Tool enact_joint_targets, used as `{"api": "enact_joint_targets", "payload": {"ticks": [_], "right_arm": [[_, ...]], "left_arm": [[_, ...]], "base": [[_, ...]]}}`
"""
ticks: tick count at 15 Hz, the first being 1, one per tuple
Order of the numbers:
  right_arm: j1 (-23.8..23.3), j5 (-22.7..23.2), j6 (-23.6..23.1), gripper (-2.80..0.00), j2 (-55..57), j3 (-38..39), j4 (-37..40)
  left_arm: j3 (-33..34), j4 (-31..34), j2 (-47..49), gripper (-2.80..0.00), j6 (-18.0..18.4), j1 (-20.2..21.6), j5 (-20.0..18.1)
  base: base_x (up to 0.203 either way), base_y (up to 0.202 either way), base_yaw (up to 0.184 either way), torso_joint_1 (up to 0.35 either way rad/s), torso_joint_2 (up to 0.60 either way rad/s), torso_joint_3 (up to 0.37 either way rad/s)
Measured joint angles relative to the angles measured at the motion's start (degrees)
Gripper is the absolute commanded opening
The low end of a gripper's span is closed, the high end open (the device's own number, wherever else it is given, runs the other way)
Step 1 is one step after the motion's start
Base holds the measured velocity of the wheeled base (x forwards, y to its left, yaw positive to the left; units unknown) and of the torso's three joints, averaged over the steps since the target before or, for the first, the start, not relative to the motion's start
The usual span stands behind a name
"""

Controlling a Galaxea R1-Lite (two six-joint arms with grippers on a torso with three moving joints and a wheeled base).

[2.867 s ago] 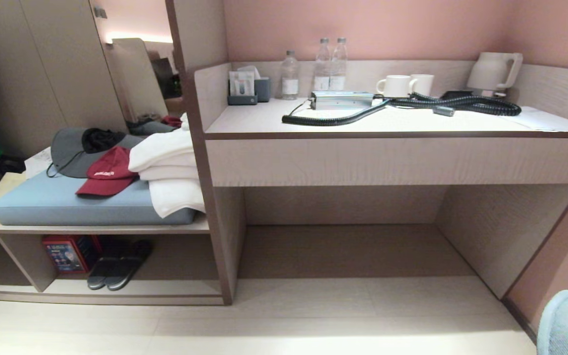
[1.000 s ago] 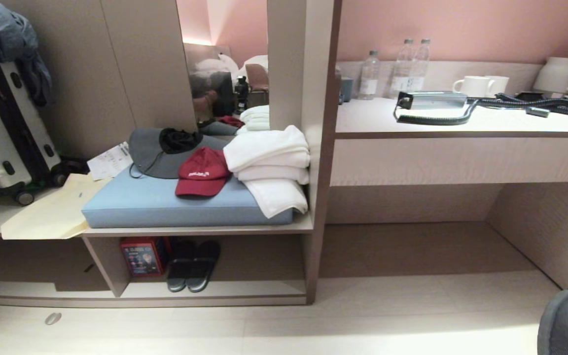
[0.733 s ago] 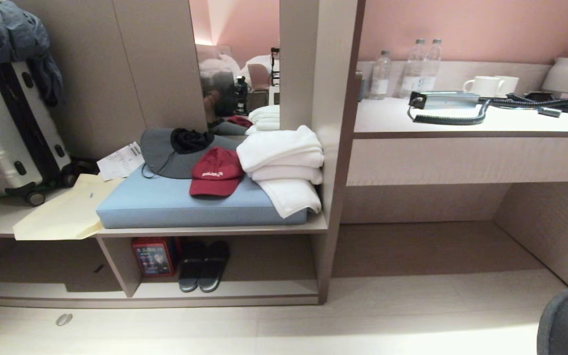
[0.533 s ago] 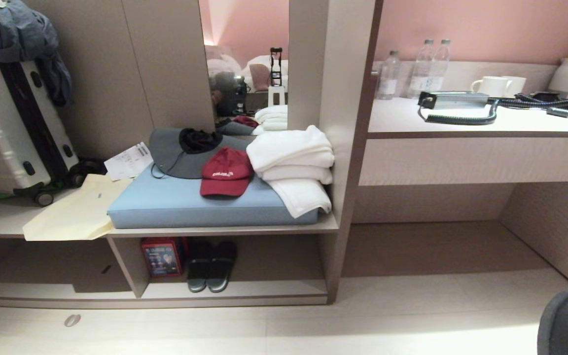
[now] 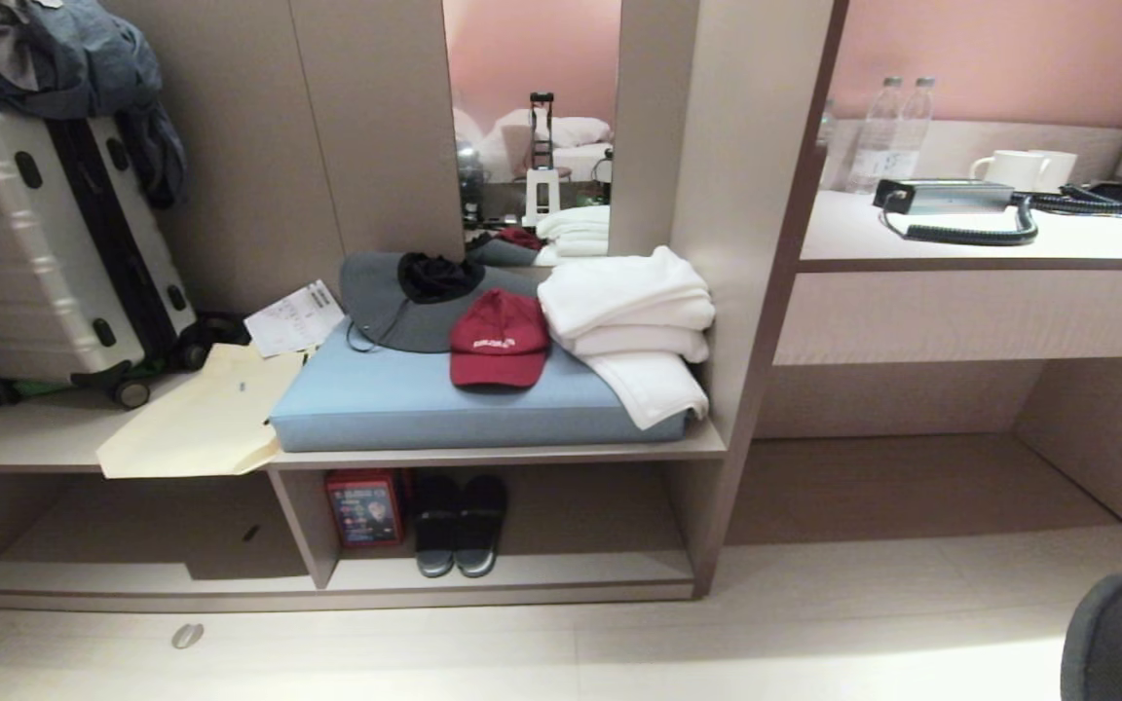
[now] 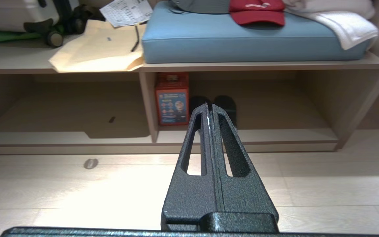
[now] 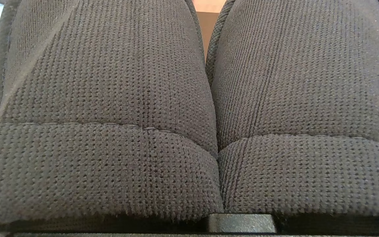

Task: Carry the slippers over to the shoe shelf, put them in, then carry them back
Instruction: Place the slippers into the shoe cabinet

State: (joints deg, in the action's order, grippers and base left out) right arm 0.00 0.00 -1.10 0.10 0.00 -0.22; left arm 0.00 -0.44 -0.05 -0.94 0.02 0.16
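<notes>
The right gripper holds the slippers (image 7: pixel 189 108) pinched side by side; the left gripper (image 6: pixel 209 107), fingers pressed together, points mostly down in front of the shoe shelf (image 6: pixel 258 65).

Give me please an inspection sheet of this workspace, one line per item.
surface: pale floor, small grey object lying on it.
job's things: slippers fill the right wrist view; shoe shelf ahead, its right cubby holding a black pair and a red box.
clutter: red cap, white towels, blue cushion, suitcase on top.
grippers: left gripper shut, empty; right gripper hidden behind the slippers, shut on them.
cables: black coiled cable on the desk.
surroundings: mirror, pink wall.
</notes>
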Motion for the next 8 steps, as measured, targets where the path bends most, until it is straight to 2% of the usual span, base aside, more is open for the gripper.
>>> {"api": "enact_joint_targets", "payload": {"ticks": [8], "right_arm": [[0.0, 0.0, 0.0, -2.8, 0.0, 0.0, 0.0]], "left_arm": [[0.0, 0.0, 0.0, -2.8, 0.3, 0.0, 0.0]], "base": [[0.0, 0.196, -0.002, 0.002, 0.0, 0.001]]}}
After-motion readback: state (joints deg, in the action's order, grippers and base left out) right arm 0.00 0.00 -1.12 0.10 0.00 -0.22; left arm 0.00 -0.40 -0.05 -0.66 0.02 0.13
